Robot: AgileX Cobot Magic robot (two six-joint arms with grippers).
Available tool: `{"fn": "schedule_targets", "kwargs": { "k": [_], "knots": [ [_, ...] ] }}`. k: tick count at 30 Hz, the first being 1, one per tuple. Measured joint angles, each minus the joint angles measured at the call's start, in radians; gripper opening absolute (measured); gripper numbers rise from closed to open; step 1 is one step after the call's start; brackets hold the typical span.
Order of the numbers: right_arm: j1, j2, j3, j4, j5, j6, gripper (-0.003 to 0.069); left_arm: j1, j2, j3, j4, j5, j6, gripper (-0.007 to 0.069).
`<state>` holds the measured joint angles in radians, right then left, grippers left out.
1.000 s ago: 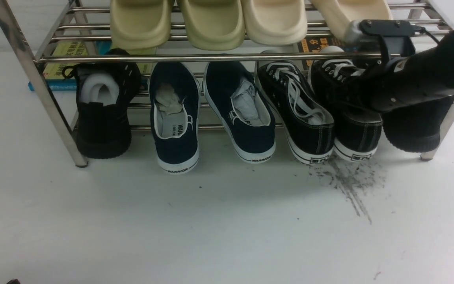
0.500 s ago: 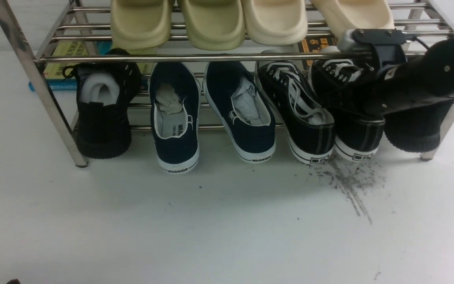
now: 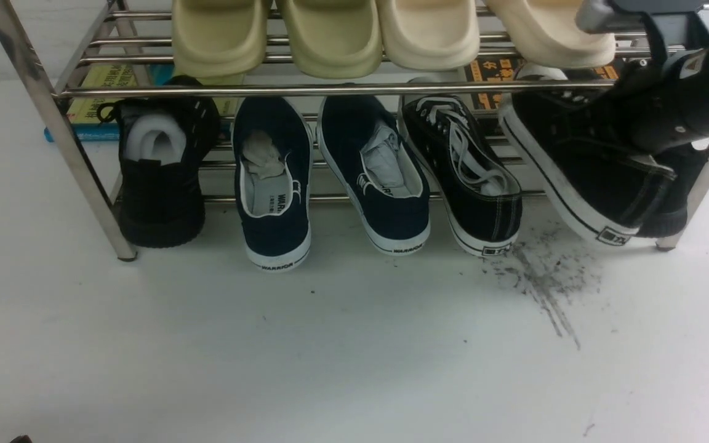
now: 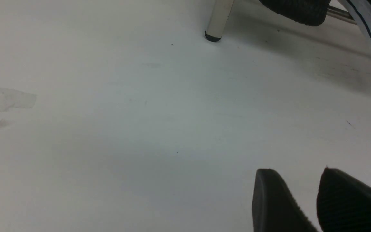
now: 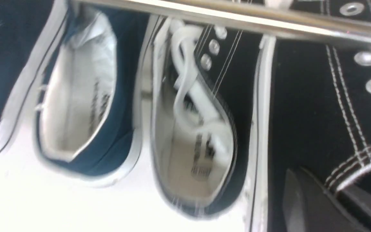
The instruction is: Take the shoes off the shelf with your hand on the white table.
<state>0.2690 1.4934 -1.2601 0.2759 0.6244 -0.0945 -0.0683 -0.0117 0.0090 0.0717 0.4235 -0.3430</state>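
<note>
**A:** Front view first. Where is the pair?

**B:** The second sneaker point(image 3: 462, 175) lies on the lower tier of the shelf point(image 3: 40, 98), with its heel hanging out over the white table point(image 3: 330, 357). Just to its right is the tilted sneaker point(image 3: 582, 166), slanted with its heel low near the scuff streaks point(image 3: 545, 283). Its toe shows above the shelf's front rail, and I can't tell whether the heel clears the table.

**A:** And the hand?

**B:** The right gripper point(image 3: 650, 138) is clamped tight on that sneaker's collar. Its fingertips are buried in the shoe, and the frame edge cuts off the arm.

**A:** Left wrist view?

**B:** Mostly bare table. The left gripper point(image 4: 296, 170) has its fingertips point(image 4: 269, 199) slightly apart with nothing between them, and the bottom edge crops them. A shelf leg point(image 4: 216, 19) and the sole of a black knit sneaker point(image 4: 298, 9) are cut off at the top edge.

**A:** Right wrist view?

**B:** It's blurred. A navy shoe point(image 5: 85, 96) sits beside the second sneaker. One dark finger point(image 5: 308, 206) presses against the black canvas of the tilted sneaker. The other finger is out of sight.
</note>
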Motion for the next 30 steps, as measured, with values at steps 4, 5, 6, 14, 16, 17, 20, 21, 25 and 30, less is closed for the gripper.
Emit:
{"fn": "schedule_targets", "kwargs": {
  "k": [4,5,6,14,16,17,20,21,25,30],
  "knots": [
    [0.000,-0.065,0.002,-0.001,0.101,0.000,0.0001,0.000,0.000,0.000,0.000,0.000,0.000,0.0242],
    [0.000,-0.090,0.002,-0.005,0.129,0.000,0.0002,0.000,0.000,0.000,0.000,0.000,0.000,0.0242],
    [0.000,-0.098,0.002,-0.005,0.141,0.000,0.0003,0.000,0.000,0.000,0.000,0.000,0.000,0.0242],
    [0.000,-0.322,0.005,-0.016,0.395,0.000,0.0004,0.000,0.000,0.000,0.000,0.000,0.000,0.0242],
    [0.000,-0.387,0.004,-0.014,0.464,0.000,0.0004,0.000,0.000,0.000,0.000,0.000,0.000,0.0242],
    [0.000,-0.416,0.004,-0.013,0.502,0.000,0.0004,0.000,0.000,0.000,0.000,0.000,0.000,0.0242],
    [0.000,-0.486,0.004,0.023,0.624,0.004,0.0004,0.000,0.000,0.000,0.000,0.000,0.000,0.0242],
    [0.000,-0.486,0.004,0.027,0.624,0.004,0.0004,0.000,0.000,0.000,0.000,0.000,0.000,0.0242],
    [0.011,-0.556,0.053,0.138,0.639,0.027,0.0006,0.000,0.000,0.000,0.000,-0.001,0.000,0.0242],
    [0.058,-0.622,0.202,0.235,0.639,0.041,0.0006,0.000,0.000,0.000,0.000,-0.001,0.000,0.0242]
  ]
}}
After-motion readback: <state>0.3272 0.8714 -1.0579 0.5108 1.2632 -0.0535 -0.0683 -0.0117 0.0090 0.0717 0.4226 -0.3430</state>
